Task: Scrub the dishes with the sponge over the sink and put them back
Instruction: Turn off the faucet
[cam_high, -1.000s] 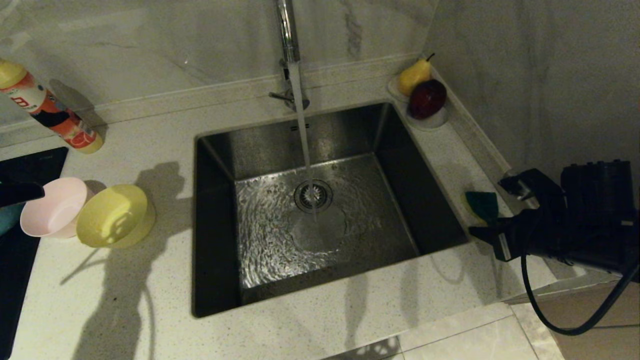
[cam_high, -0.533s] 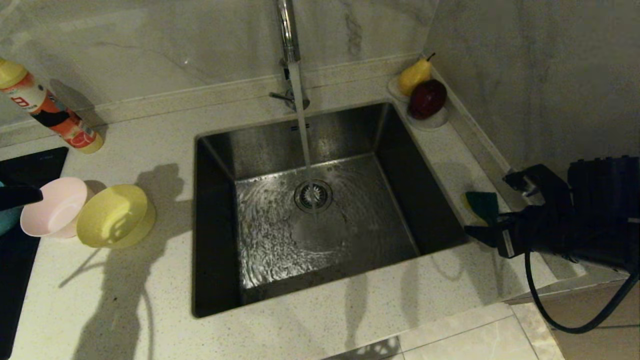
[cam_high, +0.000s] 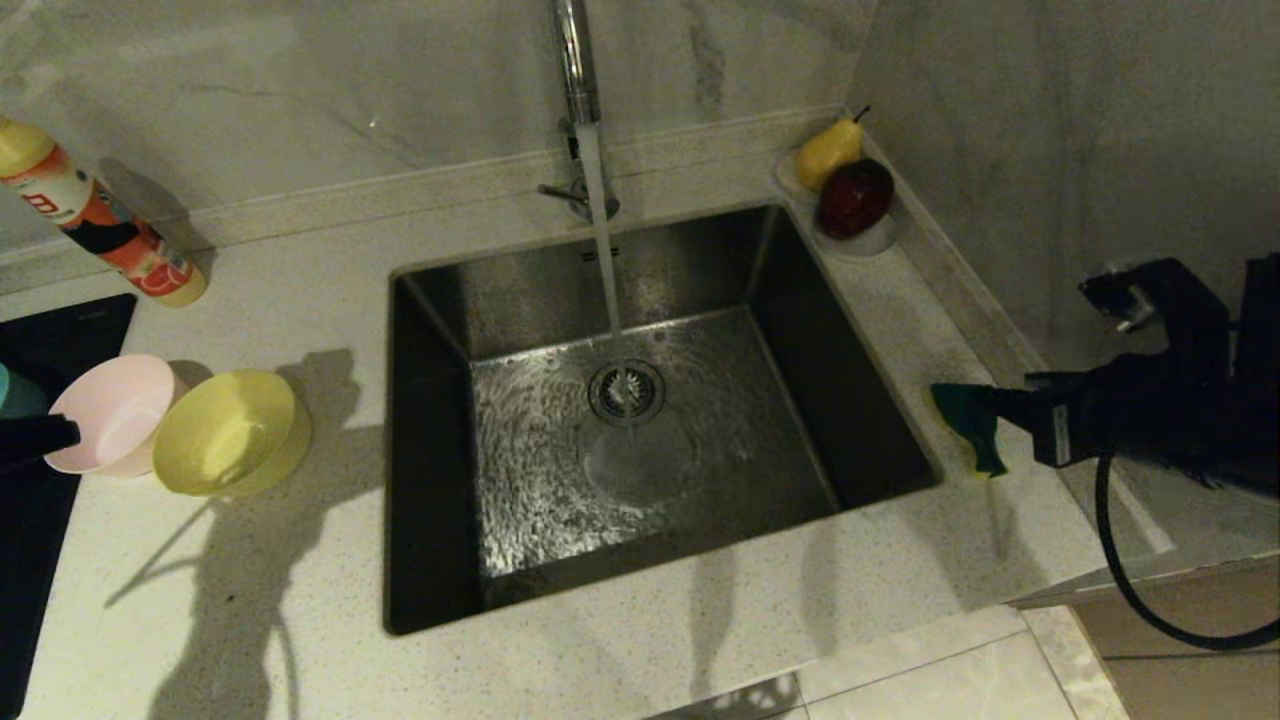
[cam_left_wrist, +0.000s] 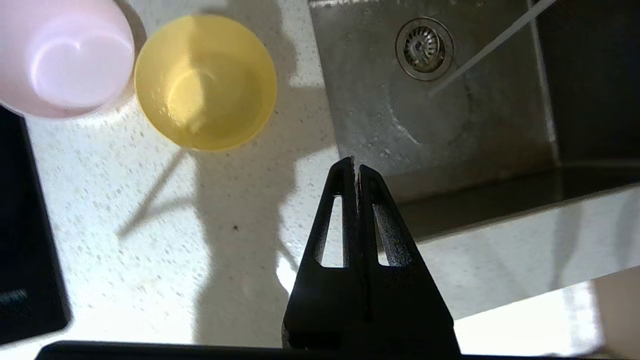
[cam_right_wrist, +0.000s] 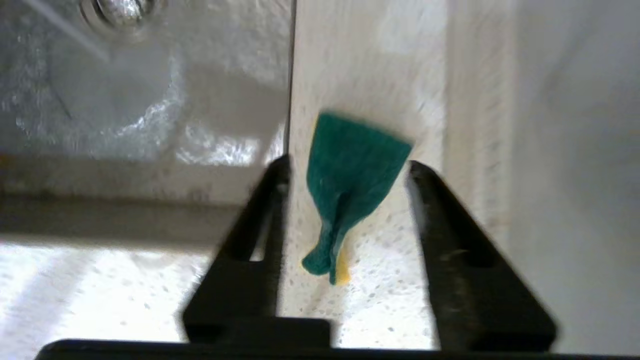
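Two bowls at left edge: pink bowl (cam_high: 108, 414), yellow bowl (cam_high: 230, 432) | sponge (cam_high: 968, 418) at right, counter beside sink (cam_high: 640, 420), crumpled, long axis pointing toward right gripper (cam_right_wrist: 345, 172), fingers spread, astride it, grip unclear | left gripper (cam_left_wrist: 354, 167) closed, empty.

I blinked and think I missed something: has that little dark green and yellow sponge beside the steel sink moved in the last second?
No. The dark green and yellow sponge has stayed in the same place on the counter, alongside the steel sink's right rim.
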